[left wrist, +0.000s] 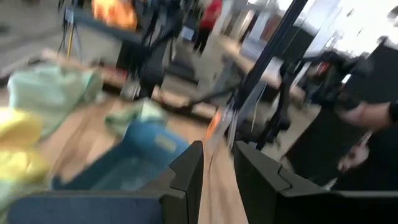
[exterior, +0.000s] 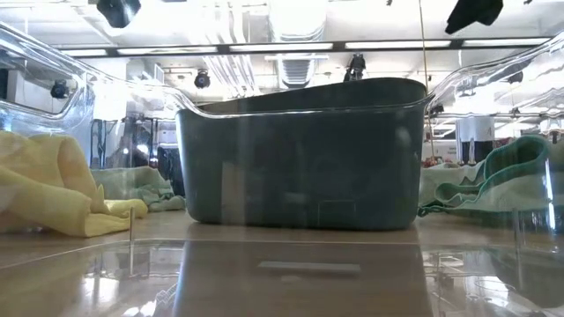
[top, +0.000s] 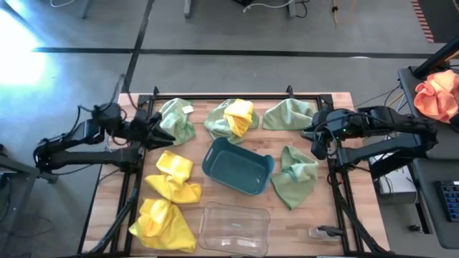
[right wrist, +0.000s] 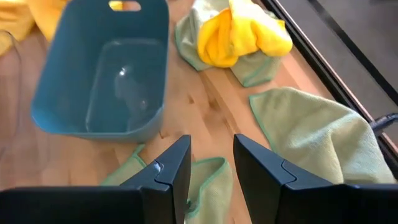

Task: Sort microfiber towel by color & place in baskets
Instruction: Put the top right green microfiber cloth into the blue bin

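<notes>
Several pale green towels lie on the wooden table: one at the far left (top: pixel 177 118), one at the far right (top: pixel 287 113), one at the right (top: pixel 295 175). A yellow towel (top: pixel 240 115) lies on another green one at the far middle. Two yellow towels (top: pixel 172 175) (top: pixel 161 223) lie at the near left. The dark teal basket (top: pixel 237 166) stands mid-table and the clear basket (top: pixel 234 228) at the near edge, both empty. My left gripper (top: pixel 161 132) is open beside the far-left green towel. My right gripper (top: pixel 315 140) is open above the right green towel's far edge (right wrist: pixel 208 180).
An orange-pink cloth (top: pixel 437 97) lies off the table at the right. A small clear object (top: pixel 323 231) lies near the table's near right corner. A person (left wrist: pixel 373 112) stands beyond the table. In the low view, the clear basket's wall (exterior: pixel 493 70) stands before the teal basket (exterior: pixel 300 154).
</notes>
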Available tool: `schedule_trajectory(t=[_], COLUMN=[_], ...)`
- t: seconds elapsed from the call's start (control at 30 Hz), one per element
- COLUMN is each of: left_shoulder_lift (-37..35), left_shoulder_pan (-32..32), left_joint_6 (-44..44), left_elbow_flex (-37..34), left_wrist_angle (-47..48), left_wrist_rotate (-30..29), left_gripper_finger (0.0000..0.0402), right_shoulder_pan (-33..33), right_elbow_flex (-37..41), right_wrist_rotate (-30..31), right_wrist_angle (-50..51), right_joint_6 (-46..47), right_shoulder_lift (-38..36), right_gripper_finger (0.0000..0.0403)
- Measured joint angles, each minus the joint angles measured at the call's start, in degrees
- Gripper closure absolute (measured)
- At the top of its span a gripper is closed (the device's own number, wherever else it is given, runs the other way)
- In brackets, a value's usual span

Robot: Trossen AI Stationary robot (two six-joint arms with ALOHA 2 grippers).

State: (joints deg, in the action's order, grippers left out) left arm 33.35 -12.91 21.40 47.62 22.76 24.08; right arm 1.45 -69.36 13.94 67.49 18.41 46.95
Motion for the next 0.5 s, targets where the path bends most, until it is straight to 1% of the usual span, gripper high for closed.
schedule_trajectory(t=[0.07, 0.13, 0.3, 0.5], left_shoulder_lift=[2.35, 4.40, 7.90, 9.34], left_shoulder_pan=[0.00, 0.02, -0.02, -0.07], left_joint_6=[-2.93, -5.76, -11.60, -13.45], left_elbow_flex=[2.85, 5.46, 10.24, 10.84], left_wrist_angle=[5.61, 10.28, 18.96, 22.48], left_wrist_rotate=[-0.36, -2.56, -14.05, -25.78], left_gripper_finger=[0.0327, 0.0327, 0.0327, 0.0327], right_shoulder_pan=[0.00, 0.00, 0.00, 0.00], right_elbow_flex=[0.00, 0.00, 0.00, 0.00], right_wrist_rotate=[1.69, 3.09, 5.70, 5.76], right_wrist_angle=[0.91, 1.84, 3.86, 4.67], right_joint_6=[0.00, 0.01, 0.82, 1.09], right_shoulder_lift=[0.16, 0.43, 0.57, 0.58], right_gripper_finger=[0.0289, 0.0289, 0.0289, 0.0289])
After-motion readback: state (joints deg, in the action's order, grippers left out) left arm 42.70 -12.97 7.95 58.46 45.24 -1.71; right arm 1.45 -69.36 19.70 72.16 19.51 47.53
